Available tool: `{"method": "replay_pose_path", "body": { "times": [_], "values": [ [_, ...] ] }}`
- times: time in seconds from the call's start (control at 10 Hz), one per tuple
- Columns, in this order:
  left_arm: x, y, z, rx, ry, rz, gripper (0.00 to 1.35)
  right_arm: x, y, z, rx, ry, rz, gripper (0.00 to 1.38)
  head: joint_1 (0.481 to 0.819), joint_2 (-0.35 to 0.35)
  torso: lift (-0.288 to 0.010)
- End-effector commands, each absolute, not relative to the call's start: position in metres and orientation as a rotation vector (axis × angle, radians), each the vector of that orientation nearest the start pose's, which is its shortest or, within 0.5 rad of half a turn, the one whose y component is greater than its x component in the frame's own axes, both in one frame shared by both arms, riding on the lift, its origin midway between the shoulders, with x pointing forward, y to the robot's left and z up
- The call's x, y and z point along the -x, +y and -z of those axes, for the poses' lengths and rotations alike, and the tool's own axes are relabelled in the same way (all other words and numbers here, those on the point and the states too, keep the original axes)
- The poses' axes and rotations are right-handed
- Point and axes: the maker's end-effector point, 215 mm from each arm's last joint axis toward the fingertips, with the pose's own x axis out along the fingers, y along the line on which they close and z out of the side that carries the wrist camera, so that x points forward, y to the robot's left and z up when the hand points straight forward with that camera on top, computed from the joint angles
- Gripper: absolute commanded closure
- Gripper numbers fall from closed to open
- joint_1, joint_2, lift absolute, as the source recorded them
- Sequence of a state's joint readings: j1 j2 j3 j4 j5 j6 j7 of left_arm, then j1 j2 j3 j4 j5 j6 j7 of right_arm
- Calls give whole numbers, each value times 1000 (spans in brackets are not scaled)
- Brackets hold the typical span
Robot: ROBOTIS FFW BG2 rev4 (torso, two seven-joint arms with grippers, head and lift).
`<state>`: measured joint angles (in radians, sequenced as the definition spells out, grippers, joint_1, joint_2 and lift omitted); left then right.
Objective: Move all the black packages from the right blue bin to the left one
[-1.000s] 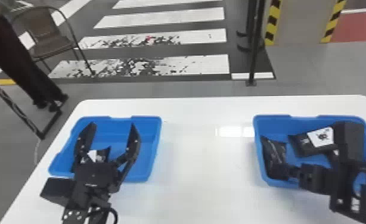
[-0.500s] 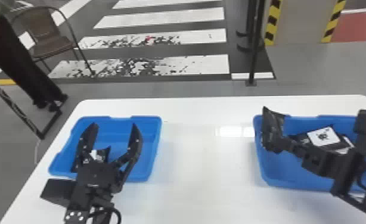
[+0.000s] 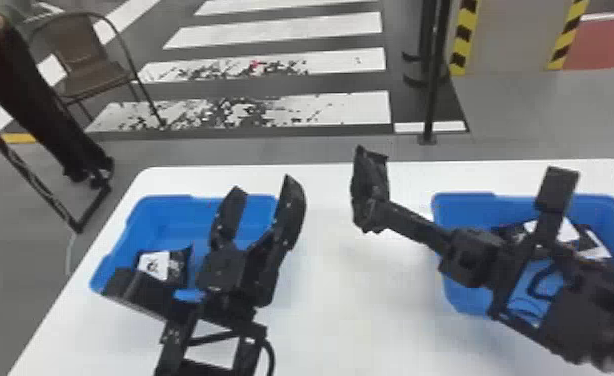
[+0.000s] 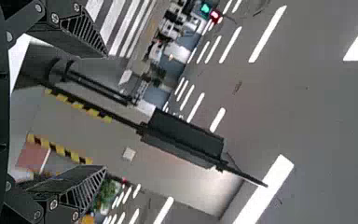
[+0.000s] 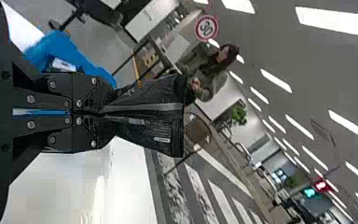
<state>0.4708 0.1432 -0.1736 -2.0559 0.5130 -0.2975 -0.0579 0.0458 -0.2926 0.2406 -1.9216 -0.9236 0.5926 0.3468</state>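
Note:
In the head view my right gripper point(image 3: 378, 215) is shut on a black package point(image 3: 369, 185), held up over the table between the two bins. The right wrist view has that package point(image 5: 154, 116) pinched in the right gripper point(image 5: 98, 113). My left gripper point(image 3: 261, 210) stands open and empty above the right part of the left blue bin point(image 3: 146, 215); the left wrist view also has the left gripper point(image 4: 106, 112) with fingers wide apart. A black package with a white label point(image 3: 178, 265) lies in the left bin. More packages point(image 3: 591, 242) lie in the right blue bin point(image 3: 463, 205), partly behind the right arm.
Both bins stand on a white table point(image 3: 341, 300) with bare surface between them. Beyond its far edge are a chair point(image 3: 88, 65) and a dark post point(image 3: 433, 75).
The right gripper has lifted the package out of the right bin and carried it left. The left gripper has shifted right and away from the robot, staying open.

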Motion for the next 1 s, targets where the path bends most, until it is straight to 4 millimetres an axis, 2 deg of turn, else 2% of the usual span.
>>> {"method": "replay_pose_path", "body": {
  "times": [0.0,0.1,0.2,0.5,0.7,0.8,0.9],
  "values": [
    [-436,150,231,523,-248,261,205,-439,35,307,-648,399,-989,1124,695,203,-154],
    [-437,142,233,505,-233,278,213,-433,45,303,-648,401,-1016,1124,695,218,-154],
    [-437,140,243,481,-204,282,226,-426,53,300,-650,404,-1040,1124,695,230,-154],
    [-439,139,254,424,-170,287,269,-407,78,291,-675,424,-1111,1124,695,254,-154],
    [-442,136,271,413,-109,294,743,-404,81,294,-680,436,-1119,1124,695,280,-154],
    [-442,140,271,407,-108,289,1093,-403,81,292,-676,432,-1121,1122,695,283,-154],
    [-443,143,273,411,-95,287,1197,-406,80,292,-679,427,-1117,1124,695,284,-154]
  ]
}}
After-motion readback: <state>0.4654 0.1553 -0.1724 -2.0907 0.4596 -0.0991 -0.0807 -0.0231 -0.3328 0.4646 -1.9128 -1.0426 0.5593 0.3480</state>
